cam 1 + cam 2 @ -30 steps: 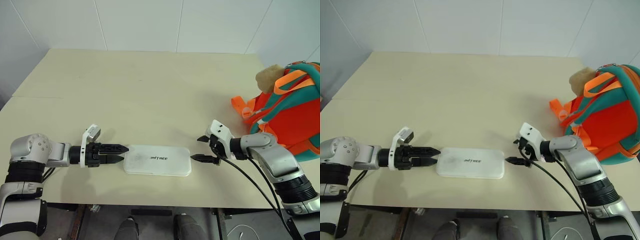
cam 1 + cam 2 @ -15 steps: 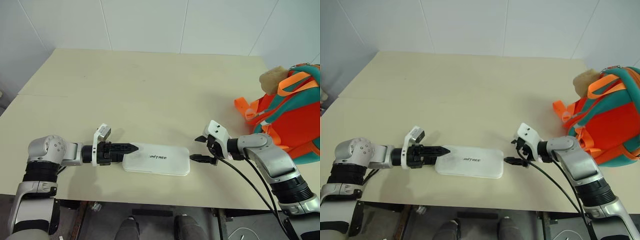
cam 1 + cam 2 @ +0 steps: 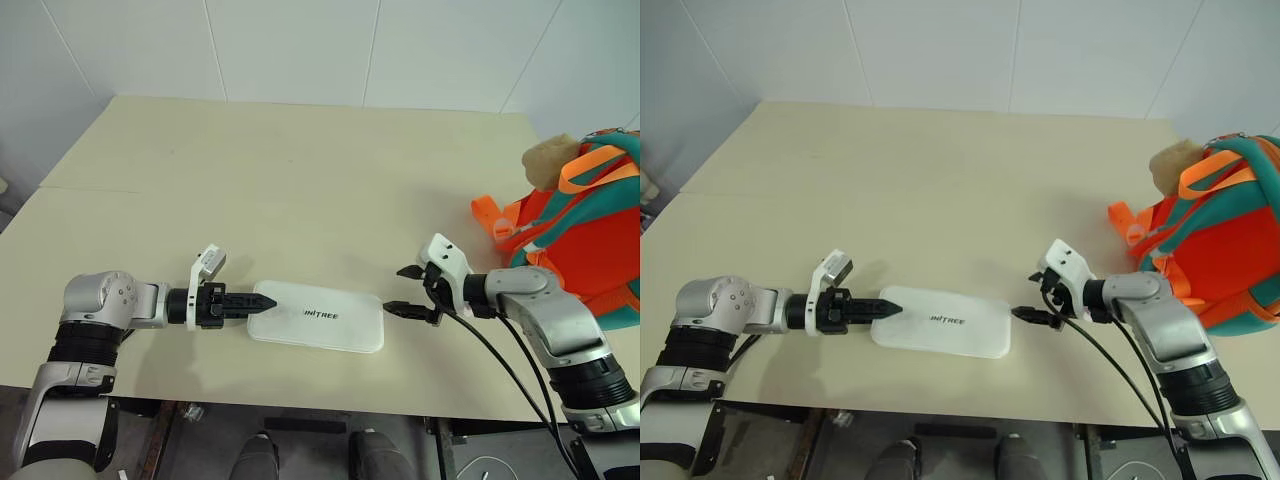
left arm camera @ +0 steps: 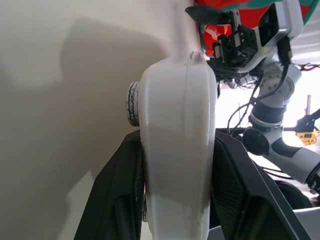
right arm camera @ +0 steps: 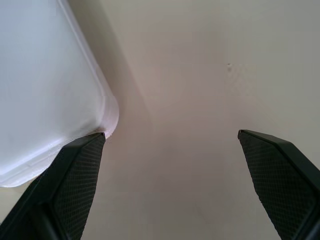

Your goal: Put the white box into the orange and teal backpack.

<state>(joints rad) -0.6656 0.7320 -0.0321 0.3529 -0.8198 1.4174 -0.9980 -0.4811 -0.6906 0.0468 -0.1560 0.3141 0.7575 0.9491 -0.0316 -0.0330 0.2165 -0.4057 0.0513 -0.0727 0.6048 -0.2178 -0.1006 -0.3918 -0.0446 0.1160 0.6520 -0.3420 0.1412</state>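
Note:
The white box lies flat on the table near its front edge, with dark lettering on top. My left gripper is shut on the box's left end. In the left wrist view the box sits clamped between the two black fingers. My right gripper stands open just off the box's right end, one fingertip close to the box's corner. The orange and teal backpack rests at the table's right edge, well away from both grippers.
A beige plush is attached at the backpack's top and orange webbing loops stick out toward the table's middle. The beige table stretches wide behind the box. Black cables hang from my right forearm over the table's front edge.
My left gripper's fingers have closed onto the box's left end. The right gripper stays open beside the right end. The head camera has shifted a little.

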